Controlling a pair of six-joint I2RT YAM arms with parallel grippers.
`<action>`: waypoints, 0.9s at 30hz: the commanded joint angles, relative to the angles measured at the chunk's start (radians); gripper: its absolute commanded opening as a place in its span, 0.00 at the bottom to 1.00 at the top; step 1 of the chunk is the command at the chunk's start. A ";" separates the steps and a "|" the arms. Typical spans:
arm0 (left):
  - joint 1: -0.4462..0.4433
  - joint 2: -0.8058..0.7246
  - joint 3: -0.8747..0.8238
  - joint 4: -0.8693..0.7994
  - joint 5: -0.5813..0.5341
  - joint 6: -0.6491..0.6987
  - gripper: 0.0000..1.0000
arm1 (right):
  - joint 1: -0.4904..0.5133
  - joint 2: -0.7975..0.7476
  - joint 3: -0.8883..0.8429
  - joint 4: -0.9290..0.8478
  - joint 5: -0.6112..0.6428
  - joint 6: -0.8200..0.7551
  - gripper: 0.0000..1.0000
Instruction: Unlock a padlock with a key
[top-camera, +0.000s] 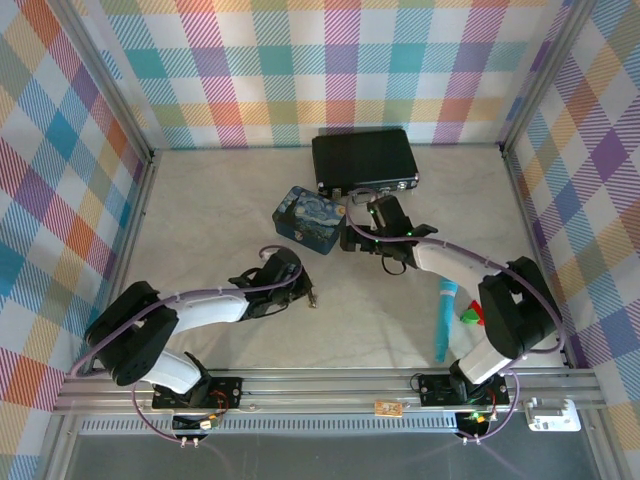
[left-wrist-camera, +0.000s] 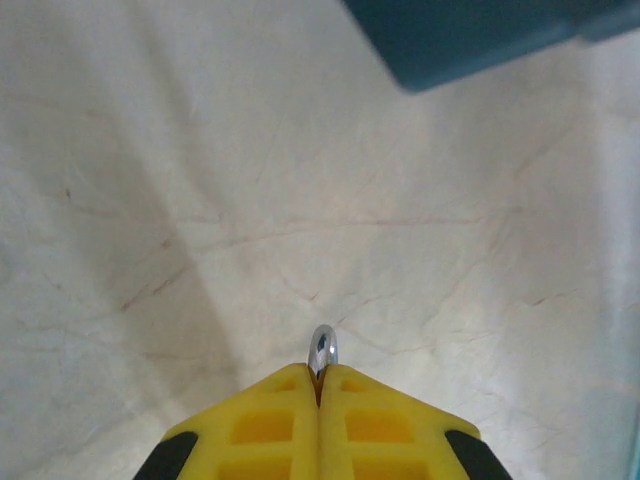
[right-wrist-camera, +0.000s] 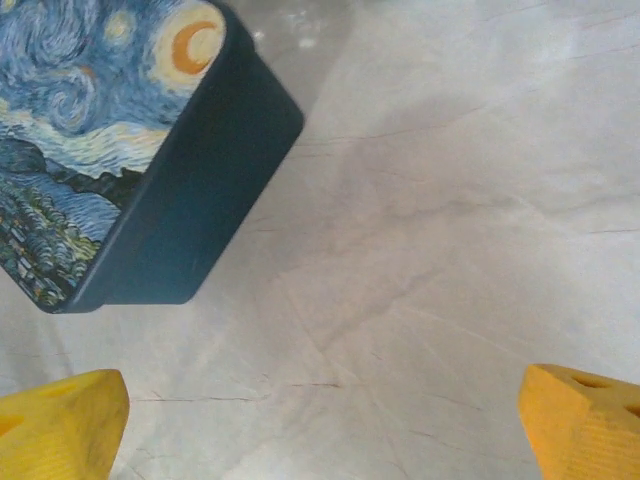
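Left pincer (left-wrist-camera: 320, 380): clenched, its yellow fingers (left-wrist-camera: 265, 425) pressed together so that only a thin seam is left between them.
Shackle (left-wrist-camera: 322, 348): a thin silvery piece with a rounded tip pokes out of that seam. Judging by how flat the grip is, I take it for the padlock's shackle, held above bare counter (left-wrist-camera: 180, 200). From above it is a small stub at the tip of the left arm.
Right pincer (right-wrist-camera: 320, 405): released, jaws spread wide with nothing between them, hovering over pale counter just beside the starry-night tin (right-wrist-camera: 110, 150).
Padlock: it hangs from the left pincer with its keys, but I cannot tell whether its shackle is shut or sprung.
Bystanders: the black briefcase (top-camera: 365, 160) stands at the back, touching or nearly touching the tin. A turquoise stick (top-camera: 443, 320) lies near the base of the right arm.
Done so far: the padlock with its keys seems to be held, about to be let go.
Left to do: by my reading, little. The padlock with its keys has to be set down and both arms drawn back.
Progress: late, as a judgement. Nothing here shows plainly whether the lock is already opened.
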 joint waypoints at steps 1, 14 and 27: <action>-0.006 0.042 0.043 -0.097 -0.026 -0.021 0.05 | -0.043 -0.056 -0.023 -0.027 0.051 -0.036 0.99; 0.034 -0.098 0.159 -0.306 -0.191 0.198 0.79 | -0.324 -0.145 -0.144 0.078 0.105 -0.222 0.99; 0.389 -0.193 0.196 -0.312 -0.501 0.621 0.94 | -0.426 -0.005 -0.365 0.718 0.100 -0.476 0.99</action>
